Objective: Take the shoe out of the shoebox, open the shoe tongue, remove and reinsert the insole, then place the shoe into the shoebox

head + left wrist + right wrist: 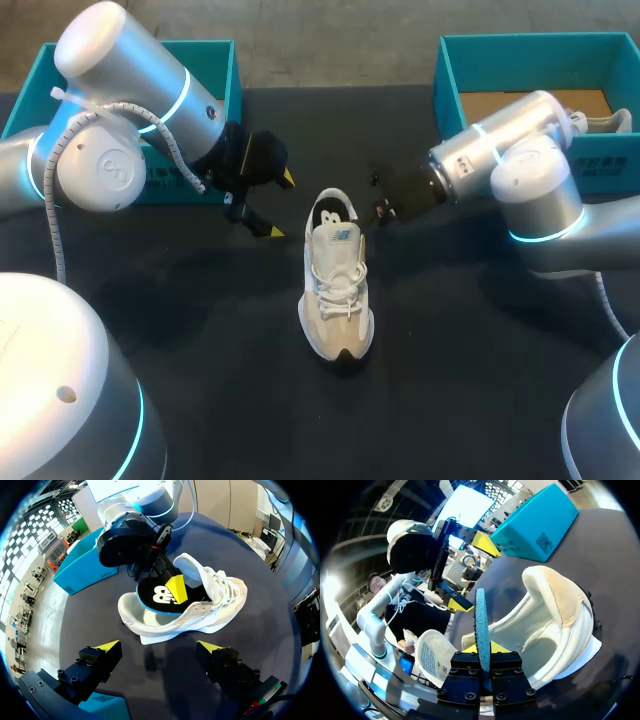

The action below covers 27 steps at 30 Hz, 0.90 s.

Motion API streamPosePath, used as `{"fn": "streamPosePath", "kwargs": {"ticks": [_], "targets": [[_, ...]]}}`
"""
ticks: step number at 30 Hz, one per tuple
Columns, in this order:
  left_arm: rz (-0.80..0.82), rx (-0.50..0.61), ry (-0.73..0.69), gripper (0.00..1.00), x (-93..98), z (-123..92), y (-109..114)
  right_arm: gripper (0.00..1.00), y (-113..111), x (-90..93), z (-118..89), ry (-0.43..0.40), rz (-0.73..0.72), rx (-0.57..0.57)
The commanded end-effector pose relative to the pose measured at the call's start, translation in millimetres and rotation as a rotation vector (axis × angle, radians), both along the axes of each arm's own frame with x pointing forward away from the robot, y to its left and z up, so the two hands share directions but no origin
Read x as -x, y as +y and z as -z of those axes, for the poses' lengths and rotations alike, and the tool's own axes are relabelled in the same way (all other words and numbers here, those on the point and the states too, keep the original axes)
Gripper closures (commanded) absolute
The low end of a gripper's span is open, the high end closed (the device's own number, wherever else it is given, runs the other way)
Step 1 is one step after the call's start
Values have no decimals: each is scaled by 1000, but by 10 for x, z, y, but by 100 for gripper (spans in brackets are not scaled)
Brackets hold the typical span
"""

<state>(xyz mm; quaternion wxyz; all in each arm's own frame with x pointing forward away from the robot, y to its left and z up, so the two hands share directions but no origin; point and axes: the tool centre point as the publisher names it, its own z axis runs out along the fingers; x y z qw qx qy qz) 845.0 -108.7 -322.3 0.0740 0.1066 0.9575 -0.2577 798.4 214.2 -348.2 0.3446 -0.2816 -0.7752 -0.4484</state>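
A white and beige shoe [338,290] stands on the black table, toe toward me, its tongue [192,567] pulled up. The black insole [333,214] with a white logo sits partly lifted at the heel opening. My right gripper [382,208] is at the shoe's heel, shut on the insole's blue edge [481,615], which stands upright between its fingers [482,647]. In the left wrist view its yellow tip [176,589] lies on the insole [157,596]. My left gripper [280,205] hangs open just left of the heel, nothing between its fingers [159,646].
One teal shoebox [215,60] stands at the back left behind my left arm. A second teal box [450,70] at the back right has a brown floor and something white in it. Bare black table lies in front of the shoe.
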Motion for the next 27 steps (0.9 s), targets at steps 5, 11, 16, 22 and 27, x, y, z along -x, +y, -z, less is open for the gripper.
{"fn": "streamPosePath", "kwargs": {"ticks": [5,11,16,22,27], "targets": [[0,-3,0,0,-1,-1,-1,84,-6,-78,-113,-53,12,34],[0,-3,0,0,-1,-1,-1,79,-71,-154,-203,-83,17,51],[0,-3,0,0,-1,-1,-1,78,-103,-214,-231,-97,19,58],[0,-3,0,0,-1,-1,-1,100,-69,-370,-226,-124,17,49],[0,-3,0,0,-1,-1,-1,100,9,-425,-167,-114,-14,38]]}}
